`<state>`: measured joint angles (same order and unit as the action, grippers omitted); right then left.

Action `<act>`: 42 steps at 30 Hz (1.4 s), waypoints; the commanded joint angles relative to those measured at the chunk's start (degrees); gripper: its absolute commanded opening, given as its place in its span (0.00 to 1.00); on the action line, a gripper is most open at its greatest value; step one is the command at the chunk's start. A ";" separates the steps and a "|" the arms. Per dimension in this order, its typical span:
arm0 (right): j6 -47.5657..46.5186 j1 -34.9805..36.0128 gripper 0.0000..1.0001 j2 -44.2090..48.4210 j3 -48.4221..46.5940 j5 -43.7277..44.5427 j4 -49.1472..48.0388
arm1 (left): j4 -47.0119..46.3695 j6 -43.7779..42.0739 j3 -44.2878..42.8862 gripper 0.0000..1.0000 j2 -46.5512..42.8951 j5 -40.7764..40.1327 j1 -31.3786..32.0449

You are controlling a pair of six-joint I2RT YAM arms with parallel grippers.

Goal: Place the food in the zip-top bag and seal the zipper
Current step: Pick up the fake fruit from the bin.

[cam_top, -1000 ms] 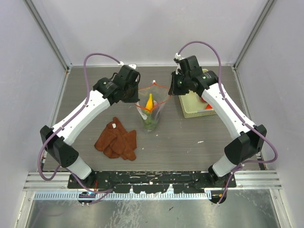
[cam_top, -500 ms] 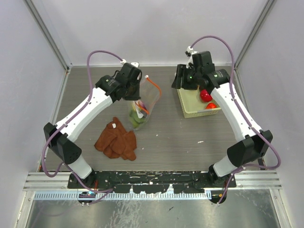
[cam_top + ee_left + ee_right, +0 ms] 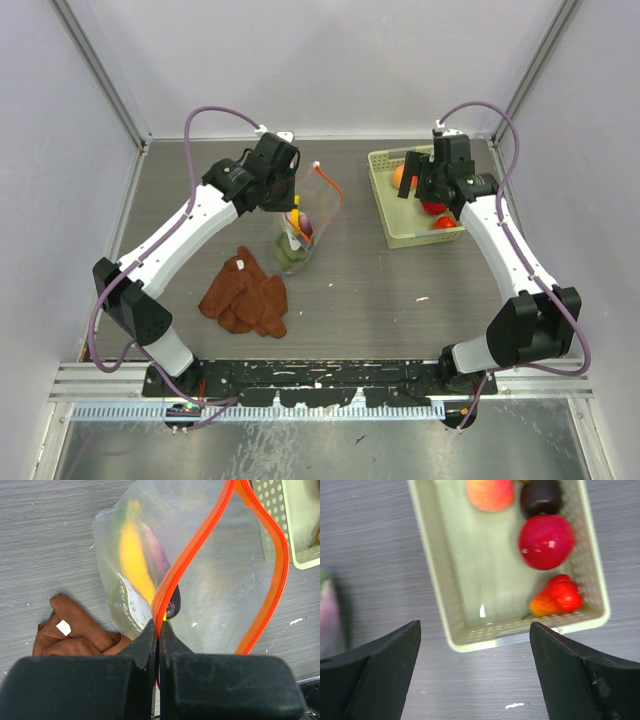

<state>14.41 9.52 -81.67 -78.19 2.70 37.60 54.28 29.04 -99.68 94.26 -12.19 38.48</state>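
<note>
From above, your left fingers [image 3: 289, 198] pinch the clear wrinkly zip-top bag [image 3: 312, 215] by its orange-red zipper strip [image 3: 333, 188]. The bag hangs from that grip over the middle of the bench [image 3: 380, 290], a little toward the far edge, with yellow and green toy food in its lower part. A rust-brown cloth [image 3: 245, 295] lies toward the near-left corner, apart from the bag. Your right fingers [image 3: 412, 183] hover over the pale green slotted plastic basket [image 3: 386, 226] by the far-right corner. In the left wrist view, the fingers are closed tight on the zipper strip, and its two sides gape apart beyond the grip. Inside the bag you can see a yellow banana [image 3: 131, 560] with a dark purple piece [image 3: 161, 572] beside it. In the right wrist view, the fingers stand wide apart with nothing between them. Below them the basket holds a peach [image 3: 490, 492], a dark round piece [image 3: 540, 495], a red apple [image 3: 546, 535] and a red-orange pointed piece [image 3: 560, 596].
</note>
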 commanded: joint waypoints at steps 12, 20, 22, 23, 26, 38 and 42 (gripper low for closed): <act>-6.88 -1.47 1.00 -11.05 7.32 25.24 -25.30 | -2.47 -1.44 -1.13 0.00 -2.12 -0.12 -0.30; -8.96 -2.22 1.00 -21.48 4.13 26.74 -27.00 | -1.86 -1.61 -1.29 0.00 -1.82 -0.31 -0.28; -9.29 -2.35 1.00 -23.17 4.28 26.74 -27.67 | -1.77 -1.61 -1.36 0.00 -1.68 -0.33 -0.29; -9.36 -2.44 0.99 -23.90 4.21 26.74 -27.89 | -1.71 -1.61 -1.39 0.00 -1.57 -0.30 -0.25; -10.32 -2.54 0.99 -26.10 4.00 26.88 -28.75 | -1.62 -1.71 -1.48 0.00 -1.29 -0.21 -0.25; -11.53 -3.85 0.98 -30.02 2.84 24.87 -32.02 | -1.42 -1.79 -1.39 0.00 -1.21 0.32 -0.26; -11.35 -3.81 0.96 -30.38 2.31 23.64 -32.81 | -1.28 -1.88 -1.31 0.00 -1.26 0.33 -0.25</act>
<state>3.25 5.98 -111.87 -72.88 26.87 8.62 54.30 27.75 -99.61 94.26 -12.14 38.48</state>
